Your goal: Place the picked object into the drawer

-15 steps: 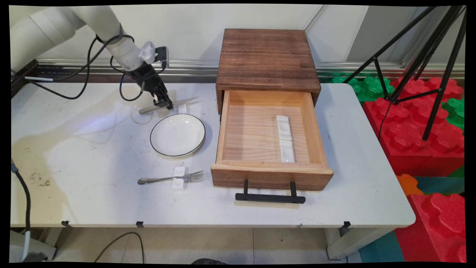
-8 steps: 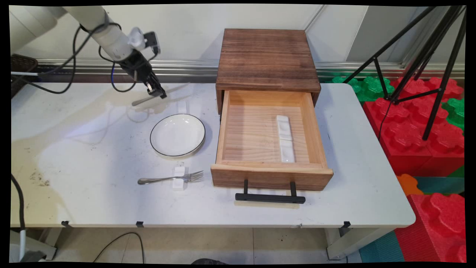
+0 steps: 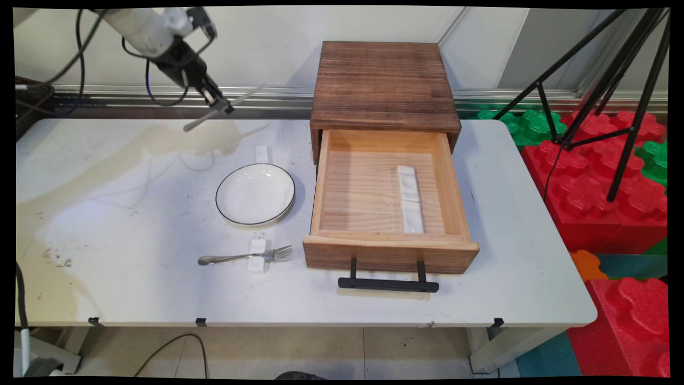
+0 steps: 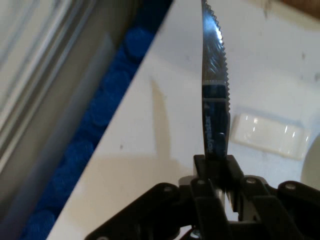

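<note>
White table [image 3: 133, 214] stretched below my black two-finger hand [image 3: 218, 104], which hung in the air near the wall at the far side. Its fingers [image 4: 210, 167] were clamped on a serrated silver table knife [image 3: 224, 107], gripped at its middle and tilted, clear of the surface; in the hand view the toothed blade ran straight out from between the pads. Beneath the hand and a little nearer me lay a small white rectangular rest [image 3: 261, 153], and beyond that a round white plate with a dark rim [image 3: 255, 193]. Well off from the hand, a silver fork [image 3: 243, 257] lay across a second white rest [image 3: 257, 255]. Away to the hand's side stood an open wooden drawer box [image 3: 385, 160] holding a long white ceramic rest [image 3: 410, 199].
</note>
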